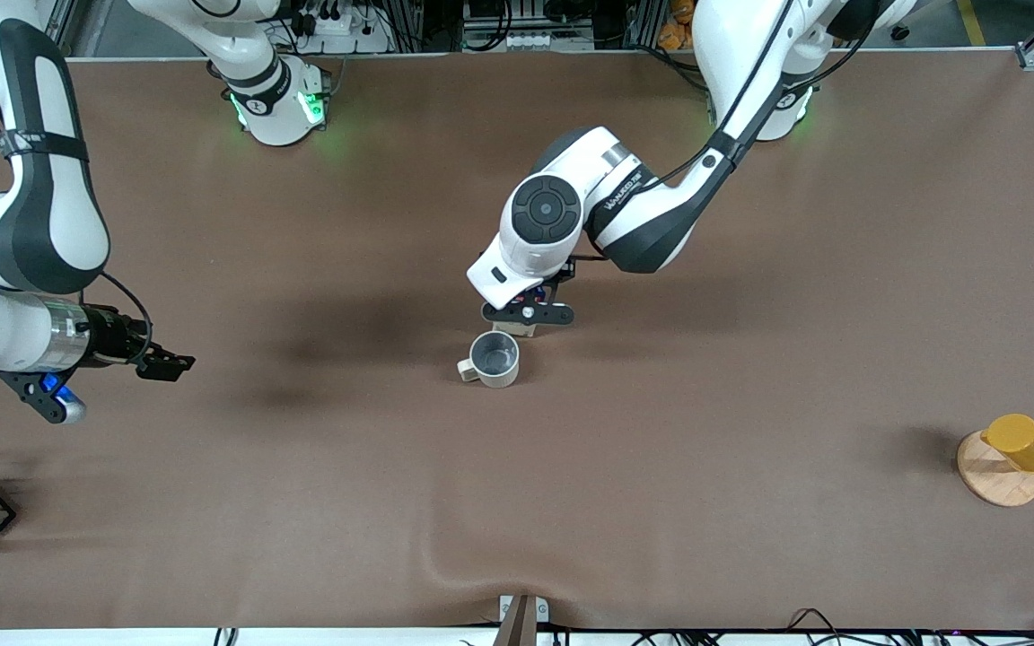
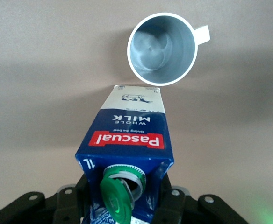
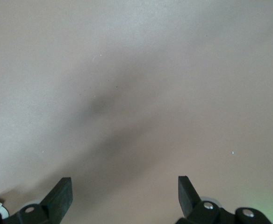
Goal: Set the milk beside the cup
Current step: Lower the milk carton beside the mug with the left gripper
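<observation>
In the front view the milk (image 1: 517,327) is almost wholly hidden under the left end effector (image 1: 528,314), which is clamped on it beside the cup (image 1: 494,357), on the side farther from the front camera. The brown tabletop (image 1: 661,449) is covered by cloth. The carton's blue top, red label and green cap (image 2: 117,198) are seen at the wrist. The right end effector (image 1: 162,363) is held wide over bare cloth.

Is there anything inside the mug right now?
No: the left wrist view looks straight into the mug and shows only its bare grey-blue inside.
</observation>
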